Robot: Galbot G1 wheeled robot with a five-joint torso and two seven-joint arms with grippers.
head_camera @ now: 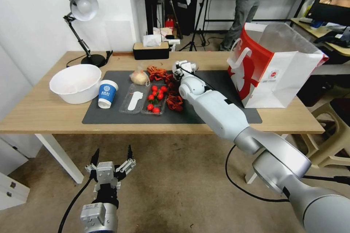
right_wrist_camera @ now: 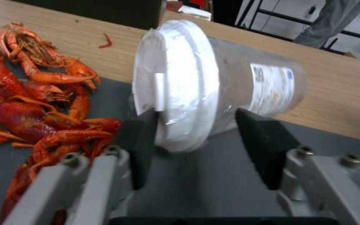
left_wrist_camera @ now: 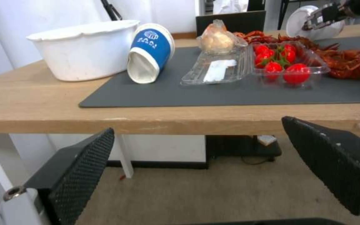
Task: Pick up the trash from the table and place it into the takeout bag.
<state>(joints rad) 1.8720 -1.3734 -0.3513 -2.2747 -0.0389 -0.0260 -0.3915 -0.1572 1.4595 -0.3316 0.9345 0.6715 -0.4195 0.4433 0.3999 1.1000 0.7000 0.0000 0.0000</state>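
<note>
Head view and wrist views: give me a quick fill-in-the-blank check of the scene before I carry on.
1. The blue-and-white paper cup lies on its ____ beside the large white bowl.
2. The left gripper hangs open below the edge of the ____.
3. The right gripper is open at a clear lidded cup lying on the dark ____.
4. The takeout bag stands on the robot's ____ side.

Missing words: side; table; mat; right.

The right arm [head_camera: 218, 113] is thick, round and white, with shiny silver rings at its joints and a black cable along it. The left gripper [head_camera: 111, 160] is small and silver with screws, black cable behind, and black fingers [left_wrist_camera: 76, 168] covered in tiny bumps
</note>
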